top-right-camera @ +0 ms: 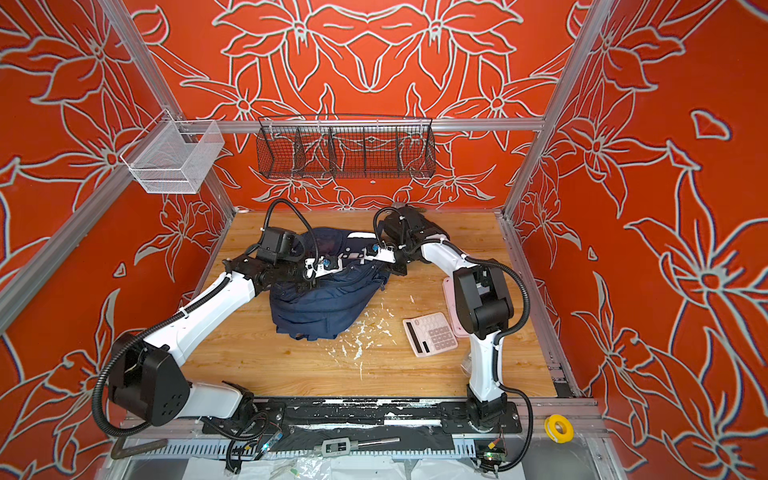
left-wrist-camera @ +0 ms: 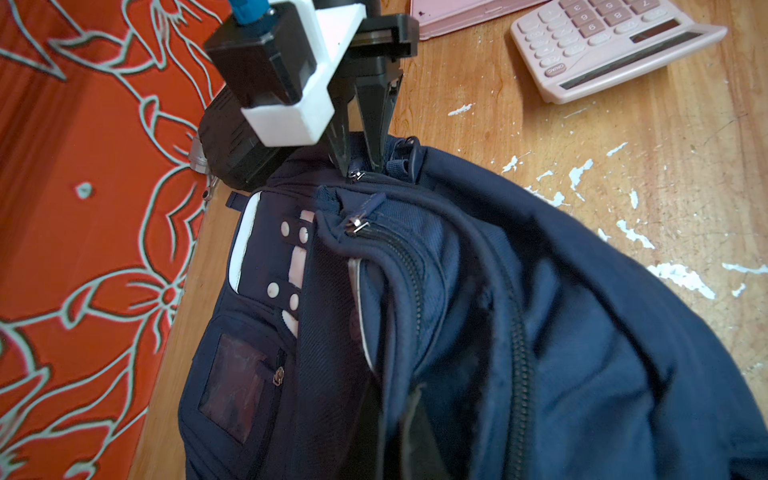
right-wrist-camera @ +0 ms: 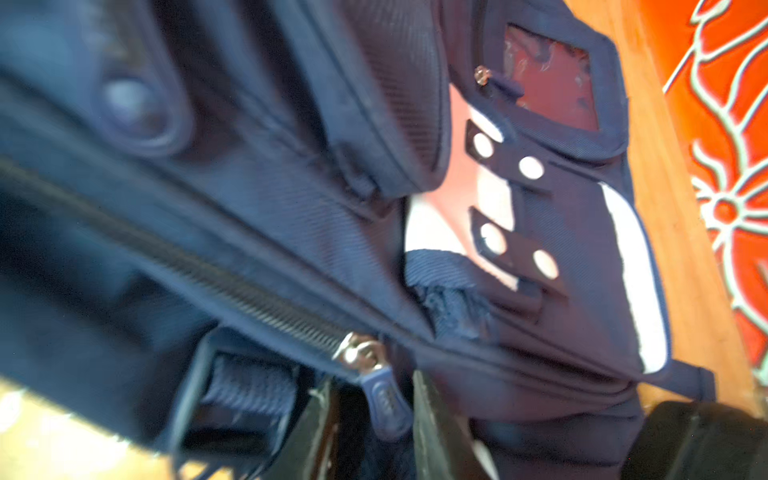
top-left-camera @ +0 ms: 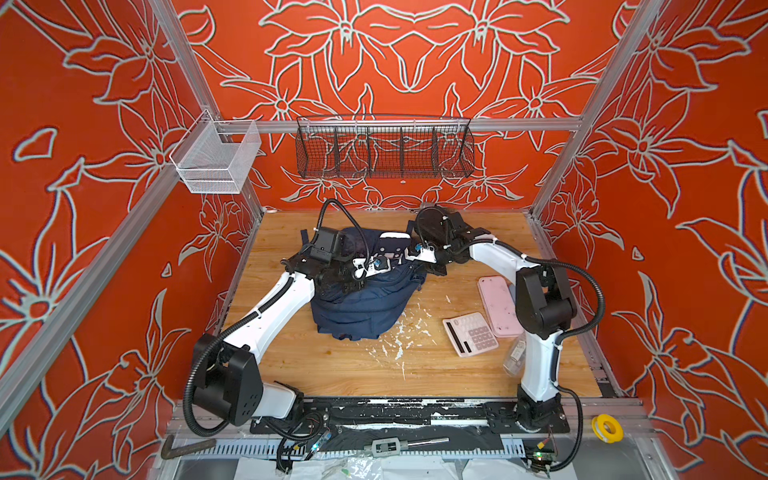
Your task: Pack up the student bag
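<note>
with the bag [top-left-camera: 365, 307] lying on the bench [top-left-camera: 332, 365] near the calculator [top-left-camera: 469, 334], the left jaws are clamping shut on its fabric, seemingly tensioning the zip [right-wrist-camera: 249, 303], while the right jaws are straddling the pull [right-wrist-camera: 384, 401], narrowly apart, to draw it.

Pink case [top-left-camera: 496, 305] partly behind right arm [top-left-camera: 544, 303], student bag [right-wrist-camera: 124, 187] blurred close up (zipper teeth smeared)

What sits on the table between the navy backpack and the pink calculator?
No object: only bare wooden table speckled with white flecks separates the backpack and the calculator, shown in both top views.
</note>
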Motion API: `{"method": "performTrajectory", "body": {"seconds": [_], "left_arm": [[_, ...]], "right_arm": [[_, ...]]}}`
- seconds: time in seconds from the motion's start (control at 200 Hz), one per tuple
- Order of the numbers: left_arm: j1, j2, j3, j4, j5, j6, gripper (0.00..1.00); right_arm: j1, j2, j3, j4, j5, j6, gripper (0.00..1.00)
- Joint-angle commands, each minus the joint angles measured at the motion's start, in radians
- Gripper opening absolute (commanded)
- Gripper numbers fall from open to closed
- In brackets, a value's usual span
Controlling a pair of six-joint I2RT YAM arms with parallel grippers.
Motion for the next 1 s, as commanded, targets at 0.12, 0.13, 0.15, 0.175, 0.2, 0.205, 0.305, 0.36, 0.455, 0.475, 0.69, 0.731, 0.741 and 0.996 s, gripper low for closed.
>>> {"method": "performTrajectory", "body": {"seconds": [0.12,0.13,0.15,0.175,0.2,0.205,0.305,0.36,0.455,0.475,0.69,0.731,0.741,0.996], "left_arm": [[0.011,-0.008,0.041,0.069,0.042,0.036,0.00],[0.011,-0.008,0.042,0.068,0.041,0.038,0.00],[0.011,-0.008,0.041,0.068,0.042,0.037,0.00],[0.011,-0.008,0.041,0.068,0.041,0.040,0.00],[0.011,-0.009,0.039,0.068,0.044,0.040,0.00],[0.012,-0.009,0.039,0.068,0.043,0.040,0.00],[0.011,-0.010,0.040,0.070,0.046,0.040,0.00],[0.011,-0.012,0.040,0.070,0.048,0.040,0.00],[0.011,-0.011,0.040,0.067,0.049,0.042,0.00],[0.012,-0.011,0.041,0.065,0.047,0.044,0.00],[0.011,-0.008,0.044,0.062,0.047,0.049,0.00],[0.011,-0.007,0.045,0.064,0.045,0.048,0.00],[0.011,-0.007,0.045,0.064,0.044,0.047,0.00],[0.020,0.002,0.059,0.074,0.049,0.037,0.00]], "right_arm": [[0.009,-0.003,0.043,-0.078,-0.069,0.102,0.33],[0.009,0.000,0.049,-0.083,-0.070,0.104,0.33],[0.009,0.009,0.056,-0.092,-0.076,0.107,0.33],[0.008,0.018,0.066,-0.100,-0.084,0.109,0.33],[0.007,0.029,0.072,-0.105,-0.088,0.113,0.33],[0.007,0.031,0.074,-0.105,-0.088,0.115,0.33],[0.007,0.062,0.095,-0.096,-0.083,0.141,0.28],[0.007,0.069,0.097,-0.074,-0.082,0.163,0.23],[-0.004,0.082,0.101,-0.055,-0.112,0.195,0.16],[-0.006,0.084,0.106,-0.063,-0.117,0.195,0.17],[-0.023,0.140,0.191,-0.225,-0.130,0.123,0.36],[-0.023,0.145,0.196,-0.227,-0.134,0.118,0.35],[-0.023,0.147,0.197,-0.227,-0.136,0.120,0.35],[-0.031,0.196,0.253,-0.255,-0.119,0.104,0.29]]}}
